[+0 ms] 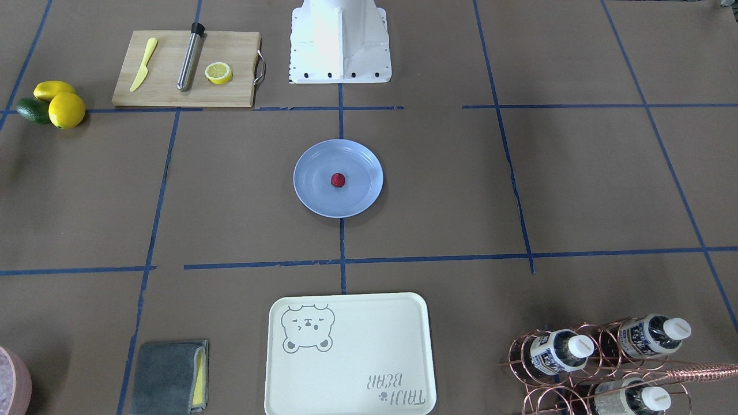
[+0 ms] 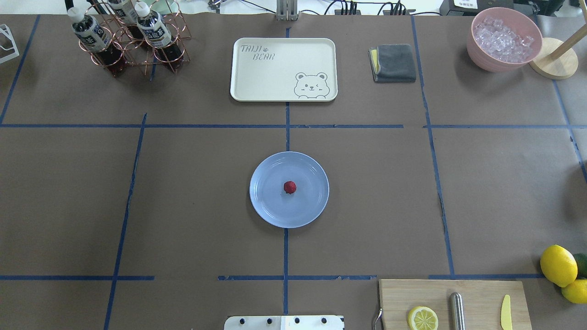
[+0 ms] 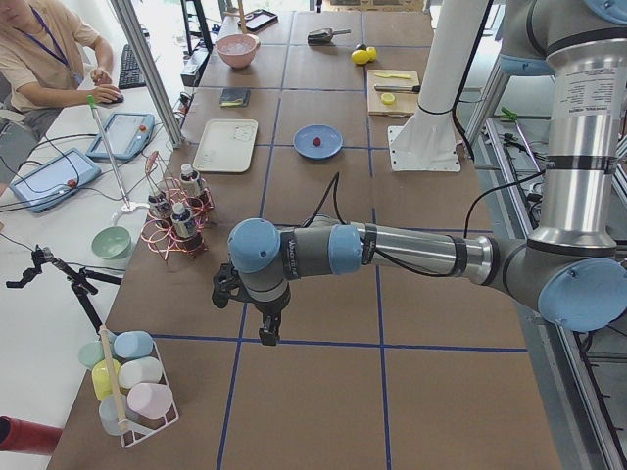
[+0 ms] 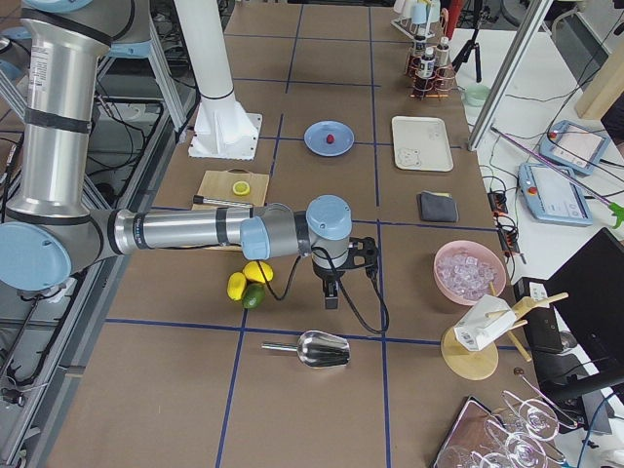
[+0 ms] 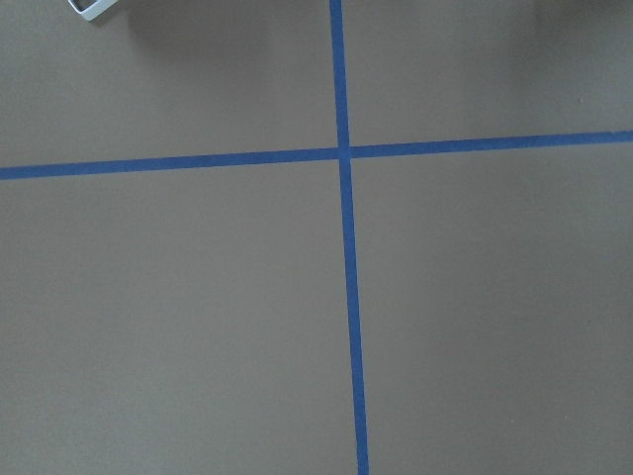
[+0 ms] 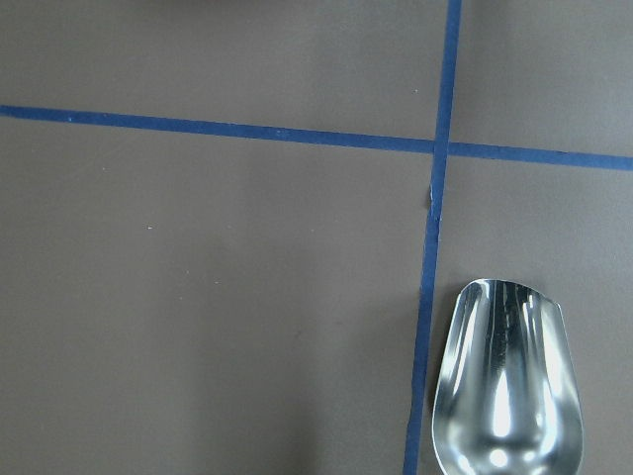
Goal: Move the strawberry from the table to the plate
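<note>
Front view: strawberry point(image 1: 338, 180) sits near the centre of the plate point(image 1: 314, 199), mid table point(image 1: 461, 190). No arm is over it.

Overhead: berry rests on the plate with nothing touching it. No arm in frame.

Left side view: left arm point(image 3: 411, 250) is stretched high over bare table, well apart from the plate. Its jaws point down; cannot tell if they are spread or pressed together.

Right side view: right arm point(image 4: 185, 232) reaches out near the lemons point(image 4: 258, 271) and a metal scoop point(image 4: 322, 348). Cannot tell the state of its jaws either.

Left wrist: only brown paper and blue tape, no jaws or berry in sight.

Right wrist: tape cross and the scoop, no berry.

Judgement: the placing step looks done and the task complete as things lie. The next move calls for no grasp, only keeping both arms clear of the plate so the berry doesn't get knocked.
</note>
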Robot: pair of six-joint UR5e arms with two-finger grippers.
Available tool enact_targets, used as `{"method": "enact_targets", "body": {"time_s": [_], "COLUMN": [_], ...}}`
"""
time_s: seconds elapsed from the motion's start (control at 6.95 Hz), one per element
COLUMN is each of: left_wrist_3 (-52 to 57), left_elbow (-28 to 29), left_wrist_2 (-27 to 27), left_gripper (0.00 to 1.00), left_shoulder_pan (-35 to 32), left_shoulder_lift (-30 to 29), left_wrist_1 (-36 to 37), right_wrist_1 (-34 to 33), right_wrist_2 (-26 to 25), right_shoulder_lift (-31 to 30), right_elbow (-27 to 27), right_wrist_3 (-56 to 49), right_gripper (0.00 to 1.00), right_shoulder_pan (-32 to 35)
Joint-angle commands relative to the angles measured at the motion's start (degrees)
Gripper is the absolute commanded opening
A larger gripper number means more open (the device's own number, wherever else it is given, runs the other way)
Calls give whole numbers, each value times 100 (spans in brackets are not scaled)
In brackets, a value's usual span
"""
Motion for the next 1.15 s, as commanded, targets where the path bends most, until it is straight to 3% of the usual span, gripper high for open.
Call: {"method": "enact_targets", "body": {"time_s": [0.0,0.29,1.01], "left_wrist_3": [-20,24,6], "left_elbow": [73,39,4], "left_wrist_2": [-12,-29,32], "left_gripper": [100,100,100], "left_shoulder_pan": [-4,-4,22], "left_shoulder_lift": [38,38,-129], "left_wrist_1": [-109,-145,-101], "right_wrist_1": [-127,-784,-787], "right_wrist_2": [-12,24,-3], "right_shoulder_lift": [-26,70,141], "right_elbow": [52,17,-18], "right_wrist_3": [-123,-1008,-924], "right_gripper": [100,100,100], "right_shoulder_pan": [-96,-96,-79]}}
